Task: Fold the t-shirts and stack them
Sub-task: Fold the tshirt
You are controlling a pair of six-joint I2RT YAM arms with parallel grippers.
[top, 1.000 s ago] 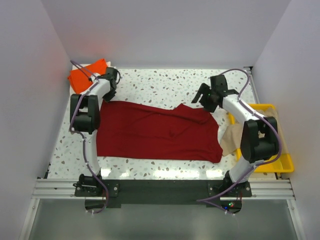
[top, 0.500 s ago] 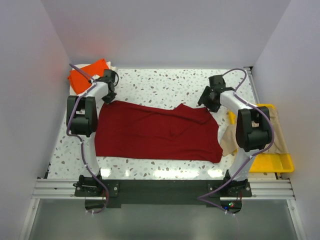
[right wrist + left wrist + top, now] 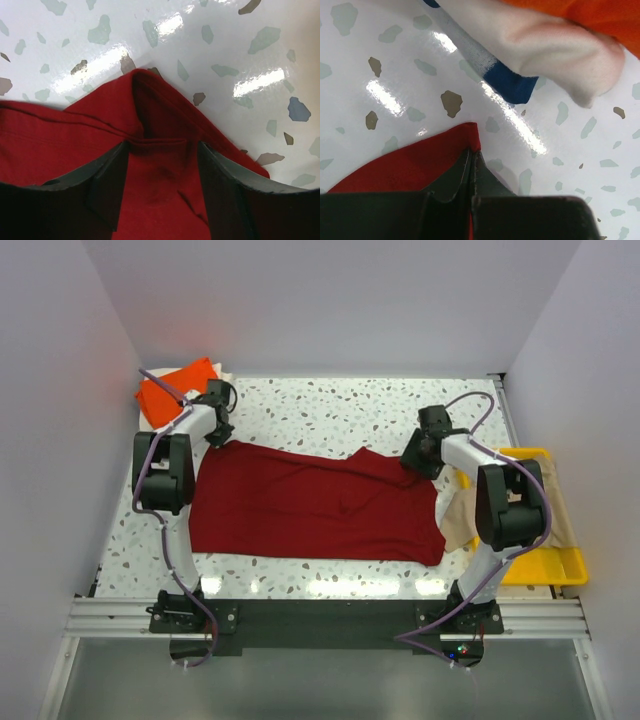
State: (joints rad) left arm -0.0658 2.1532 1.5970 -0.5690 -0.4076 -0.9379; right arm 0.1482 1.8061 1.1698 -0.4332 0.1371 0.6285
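The dark red t-shirt (image 3: 310, 505) lies spread flat across the middle of the table. My left gripper (image 3: 222, 434) is shut on its far left corner (image 3: 465, 137), pinched between the fingers. My right gripper (image 3: 415, 456) is open, its jaws standing either side of a raised fold at the shirt's far right corner (image 3: 160, 170). The bright orange t-shirt (image 3: 172, 388) lies folded at the far left, on top of a whitish t-shirt (image 3: 545, 47). The beige-tan t-shirt (image 3: 462, 520) hangs over the edge of the tray.
A yellow plastic tray (image 3: 560, 565) stands at the right edge of the table. A blue patch (image 3: 512, 85) shows on the whitish cloth near my left gripper. White walls close in the table on three sides.
My right gripper has come down and nearer onto the shirt's far right corner. My left gripper has drawn the shirt's far left corner slightly to the left.
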